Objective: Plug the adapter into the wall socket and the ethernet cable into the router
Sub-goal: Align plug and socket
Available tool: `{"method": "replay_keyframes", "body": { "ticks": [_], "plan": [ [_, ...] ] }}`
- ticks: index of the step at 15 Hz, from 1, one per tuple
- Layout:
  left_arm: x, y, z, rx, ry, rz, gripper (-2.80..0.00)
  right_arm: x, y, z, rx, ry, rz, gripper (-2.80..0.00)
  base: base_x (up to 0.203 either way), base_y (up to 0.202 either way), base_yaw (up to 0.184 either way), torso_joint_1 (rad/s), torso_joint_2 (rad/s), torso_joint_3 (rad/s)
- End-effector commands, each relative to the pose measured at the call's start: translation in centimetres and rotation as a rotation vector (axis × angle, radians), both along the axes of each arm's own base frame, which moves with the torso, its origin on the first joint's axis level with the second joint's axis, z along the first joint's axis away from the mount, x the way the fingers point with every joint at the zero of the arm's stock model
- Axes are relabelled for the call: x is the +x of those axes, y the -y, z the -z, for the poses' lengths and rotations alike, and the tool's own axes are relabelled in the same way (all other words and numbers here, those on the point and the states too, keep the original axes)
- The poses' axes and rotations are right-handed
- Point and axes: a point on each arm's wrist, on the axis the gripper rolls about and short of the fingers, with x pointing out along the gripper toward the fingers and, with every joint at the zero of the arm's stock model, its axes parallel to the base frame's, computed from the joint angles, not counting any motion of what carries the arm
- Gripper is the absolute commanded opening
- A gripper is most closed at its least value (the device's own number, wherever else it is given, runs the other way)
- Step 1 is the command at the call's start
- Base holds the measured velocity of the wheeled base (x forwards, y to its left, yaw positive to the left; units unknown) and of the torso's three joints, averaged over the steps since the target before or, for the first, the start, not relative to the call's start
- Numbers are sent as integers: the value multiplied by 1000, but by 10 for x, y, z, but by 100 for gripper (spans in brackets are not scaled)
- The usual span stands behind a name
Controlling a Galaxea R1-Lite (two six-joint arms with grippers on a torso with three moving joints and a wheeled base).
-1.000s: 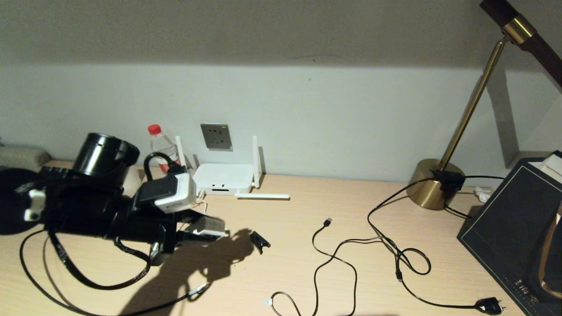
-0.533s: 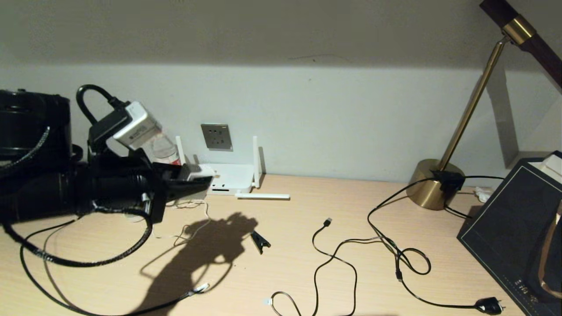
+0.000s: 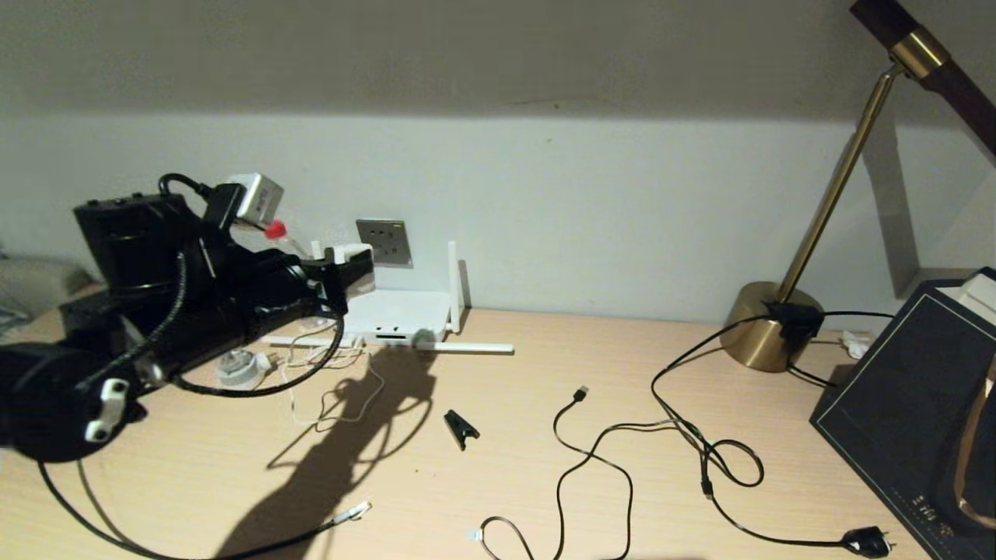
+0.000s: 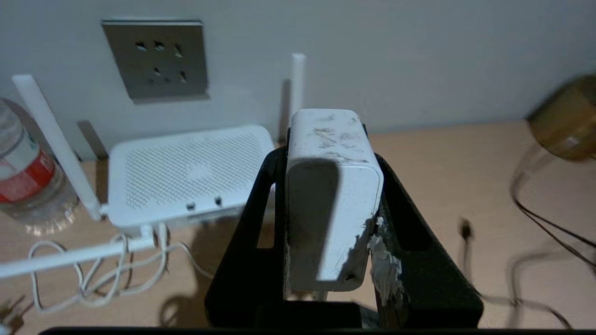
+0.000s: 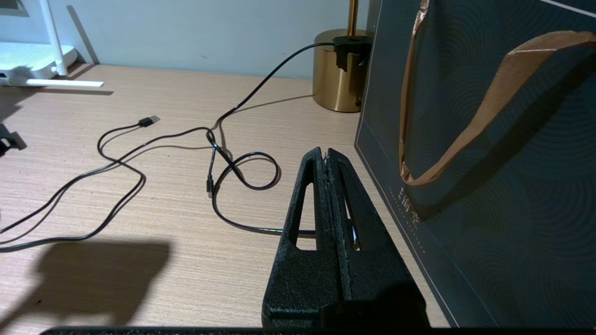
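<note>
Brass lamp, water bottle

A white adapter, scuffed with grey marks, is seen between black pincer fingers. The wall socket is grey, the router white with a dotted grille, the tabletop pale wood-grained.

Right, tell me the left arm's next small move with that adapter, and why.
Probably ease the left gripper forward and toward the wall socket. It is clamped on the adapter, which hangs in the air above the router, short of the wall, and in the left wrist view the socket lies off to one side of it. The right gripper rests shut.
</note>
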Motion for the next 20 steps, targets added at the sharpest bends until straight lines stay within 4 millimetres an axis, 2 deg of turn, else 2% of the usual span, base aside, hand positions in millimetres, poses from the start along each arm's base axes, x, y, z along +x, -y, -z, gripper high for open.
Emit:
{"method": "replay_keyframes", "body": {
  "ticks": [1, 3, 6, 9, 12, 15, 20],
  "plan": [
    [43, 9, 51, -2, 16, -53, -280, 3, 0, 10, -1, -36, -1, -280, 0, 0, 0, 0, 0, 0],
    [60, 12, 72, -12, 53, -92, -280, 3, 0, 10, -1, -36, -1, -280, 0, 0, 0, 0, 0, 0],
    [67, 12, 78, -33, 56, -110, -280, 3, 0, 10, -1, -36, -1, -280, 0, 0, 0, 0, 0, 0],
    [88, 13, 88, -49, 90, -146, -280, 3, 0, 10, -1, -34, -1, -280, 0, 0, 0, 0, 0, 0],
    [111, 14, 90, -71, 192, -182, -280, 3, 0, 10, -1, -36, -1, -280, 0, 0, 0, 0, 0, 0],
    [127, 3, 91, -38, 236, -192, -280, 3, 0, 10, -1, -35, -1, -280, 0, 0, 0, 0, 0, 0],
    [136, -2, 97, 8, 312, -150, -280, 3, 0, 10, -1, -34, -1, -280, 0, 0, 0, 0, 0, 0]
  ]
}}
